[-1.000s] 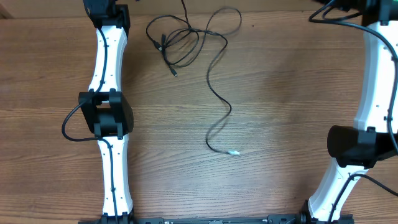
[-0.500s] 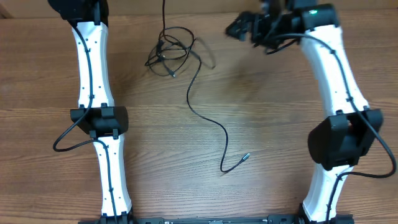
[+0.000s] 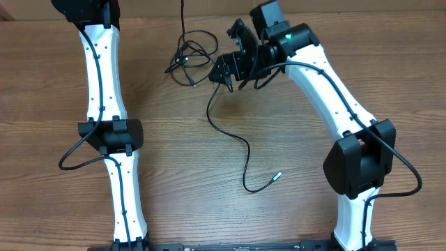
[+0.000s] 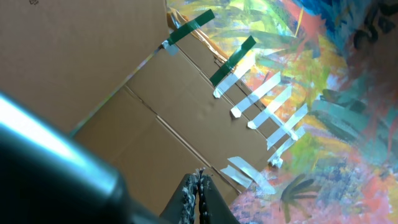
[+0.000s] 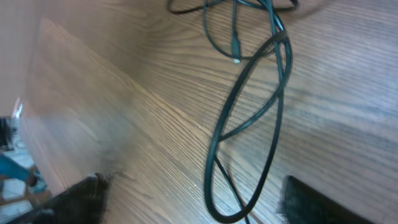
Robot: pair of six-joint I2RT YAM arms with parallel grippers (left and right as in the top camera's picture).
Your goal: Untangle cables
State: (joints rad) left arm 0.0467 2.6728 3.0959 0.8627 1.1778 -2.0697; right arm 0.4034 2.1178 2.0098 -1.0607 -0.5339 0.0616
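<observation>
Loosely tangled cables (image 3: 191,57) beneath right tool (image 5: 199,200), spread wide (left tool (image 4: 196,196) pressed together)

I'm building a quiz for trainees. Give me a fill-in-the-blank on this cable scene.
The right gripper holds its jaws ____ over the cables. In the overhead view, only the ____ arm reaches them. The left wrist view shows cardboard patched with tape in green and ____.
Missing: open; right; white.

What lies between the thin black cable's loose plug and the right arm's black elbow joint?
Nothing: between plug and joint the brown wooden table is bare, as the overhead view shows.
</observation>
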